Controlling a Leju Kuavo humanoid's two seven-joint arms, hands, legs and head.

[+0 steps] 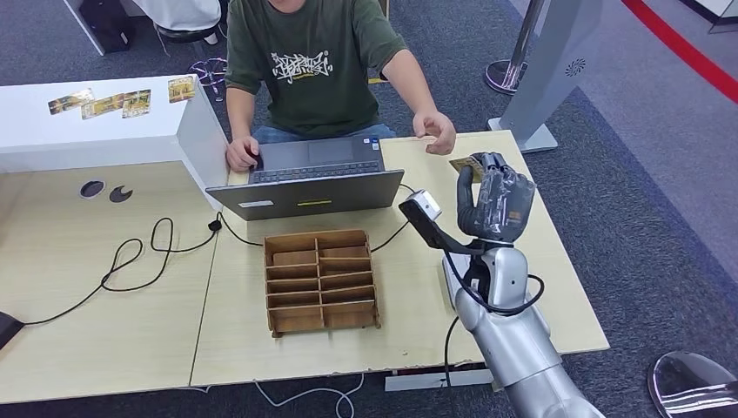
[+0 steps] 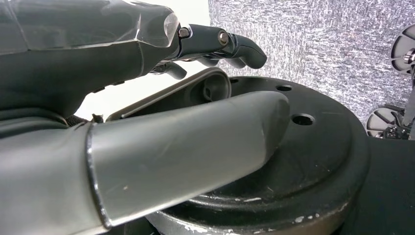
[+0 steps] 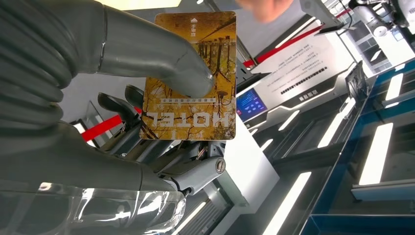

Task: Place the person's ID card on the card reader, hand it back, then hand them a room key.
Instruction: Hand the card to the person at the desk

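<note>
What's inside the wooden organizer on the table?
The wooden organizer shows bare wooden slots with nothing visible in them, but the dividers hide the slot bottoms. The hotel key card is pinched in the right robot hand.

Pale wooden table (image 1: 104, 348) carries brown wooden divided tray (image 1: 321, 280) at centre; open grey laptop (image 1: 306, 178) just behind it, black cable (image 1: 130, 261) to its left. Person in green printed T-shirt (image 1: 309, 61) sits behind laptop. Right robot hand (image 1: 494, 202), right of tray, holds yellow HOTEL key card (image 3: 190, 76) near person's hand (image 1: 436, 132).
</note>
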